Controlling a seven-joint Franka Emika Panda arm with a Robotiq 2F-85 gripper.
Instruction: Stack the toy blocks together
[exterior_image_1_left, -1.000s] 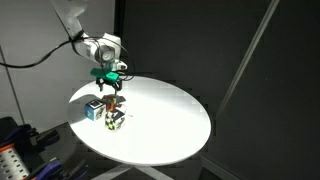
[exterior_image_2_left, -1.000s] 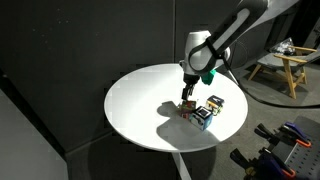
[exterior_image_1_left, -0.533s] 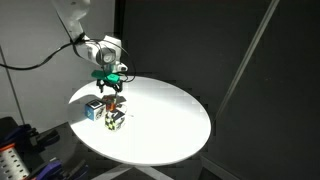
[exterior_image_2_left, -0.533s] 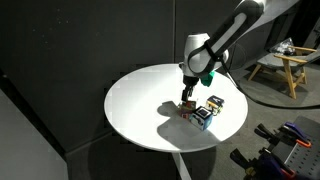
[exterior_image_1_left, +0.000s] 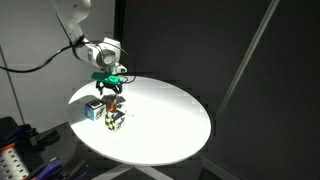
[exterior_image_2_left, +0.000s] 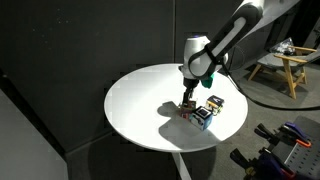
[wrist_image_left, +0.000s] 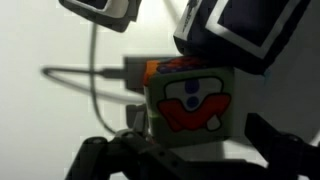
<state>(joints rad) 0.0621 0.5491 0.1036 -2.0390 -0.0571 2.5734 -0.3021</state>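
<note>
With jaws spread wide, the gripper (exterior_image_1_left: 110, 95) hangs over the square-faced orange-red cube (wrist_image_left: 190, 100), which stands well in from the rim of the smooth round white table (exterior_image_1_left: 170, 120), just beside the blue-white cube (exterior_image_1_left: 93, 108) and the green-marked cube (exterior_image_1_left: 115, 119).

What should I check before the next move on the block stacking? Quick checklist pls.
1. Gripper open: ok. The fingers stand wide apart in the wrist view.
2. Orange-red picture cube centred between the fingers: ok.
3. Fingers low enough to close on the cube's sides: not yet. They are still above the cube.
4. Blue-and-white picture cube clear of the fingers: cannot tell. It sits close beside them.
5. Cube with green and dark marks free as a stack base: ok. Nothing lies on it.
6. Room on the round white table: ok. Most of it is bare.
</note>
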